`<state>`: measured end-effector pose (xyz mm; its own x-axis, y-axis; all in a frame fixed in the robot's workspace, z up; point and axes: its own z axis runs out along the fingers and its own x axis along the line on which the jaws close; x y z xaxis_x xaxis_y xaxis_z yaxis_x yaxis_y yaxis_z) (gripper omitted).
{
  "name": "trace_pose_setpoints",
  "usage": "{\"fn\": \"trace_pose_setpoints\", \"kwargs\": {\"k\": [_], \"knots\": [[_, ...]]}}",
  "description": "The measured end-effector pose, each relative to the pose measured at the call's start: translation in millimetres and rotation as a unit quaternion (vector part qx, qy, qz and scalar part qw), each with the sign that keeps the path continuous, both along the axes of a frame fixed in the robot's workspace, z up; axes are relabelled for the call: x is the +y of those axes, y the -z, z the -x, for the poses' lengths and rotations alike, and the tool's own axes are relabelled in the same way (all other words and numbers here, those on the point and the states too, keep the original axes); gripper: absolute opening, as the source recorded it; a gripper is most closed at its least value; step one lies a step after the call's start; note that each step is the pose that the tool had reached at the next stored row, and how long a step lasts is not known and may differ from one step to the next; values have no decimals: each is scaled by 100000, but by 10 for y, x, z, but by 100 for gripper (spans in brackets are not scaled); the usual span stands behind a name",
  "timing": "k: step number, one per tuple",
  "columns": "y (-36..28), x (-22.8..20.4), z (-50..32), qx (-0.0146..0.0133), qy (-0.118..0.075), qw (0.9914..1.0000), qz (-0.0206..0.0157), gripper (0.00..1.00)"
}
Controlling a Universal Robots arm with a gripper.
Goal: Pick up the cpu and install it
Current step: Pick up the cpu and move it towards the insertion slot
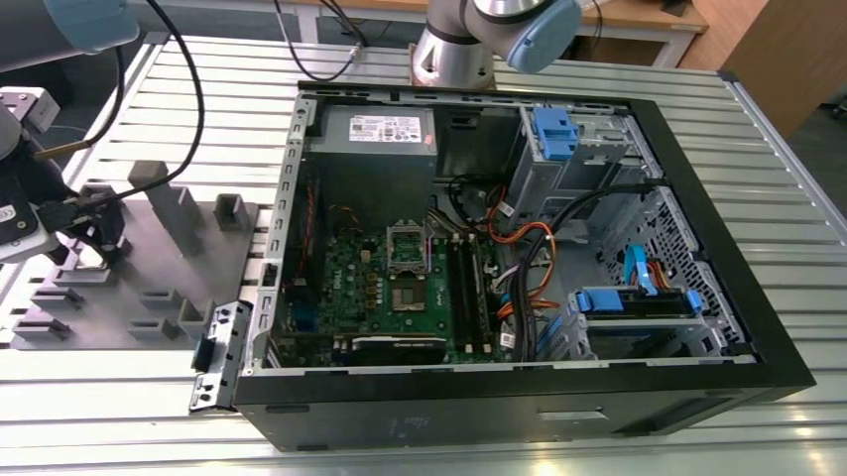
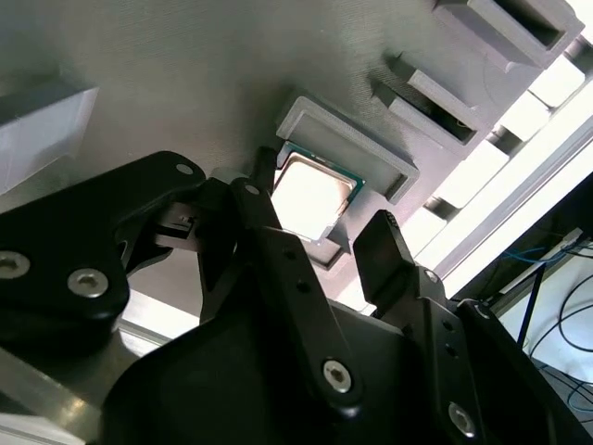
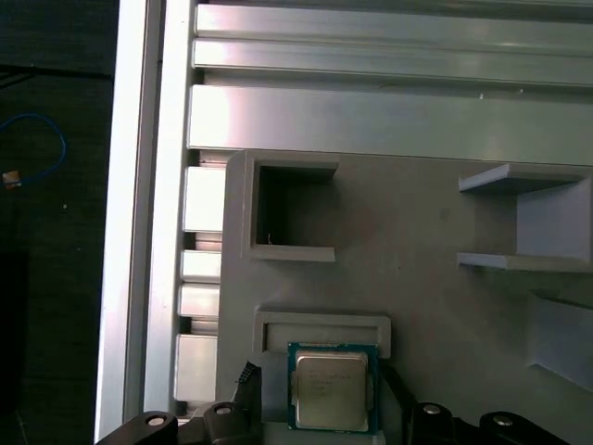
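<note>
Open computer case [image 1: 530, 415] beside grey fixture [image 1: 245, 270]

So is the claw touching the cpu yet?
Cannot tell: in the second wrist view the claw straddles the cpu, its fingers hiding the chip's edges.

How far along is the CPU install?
Done: nothing yet. The small square silver-topped cpu lies in its pocket on the grey plastic fixture tray.
In hand: the black gripper hangs open at the chip, one finger on each side, not closed on it.
Left: grasping it, lifting it and seating it on the green motherboard inside the black computer case.
</note>
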<state>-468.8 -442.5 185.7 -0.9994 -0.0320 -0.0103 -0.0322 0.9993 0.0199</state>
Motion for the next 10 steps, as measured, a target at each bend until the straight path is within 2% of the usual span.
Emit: {"fn": "trace_pose_setpoints", "kwargs": {"k": [10], "knots": [[7, 2, 17, 1, -1, 100000, 0, 60]]}}
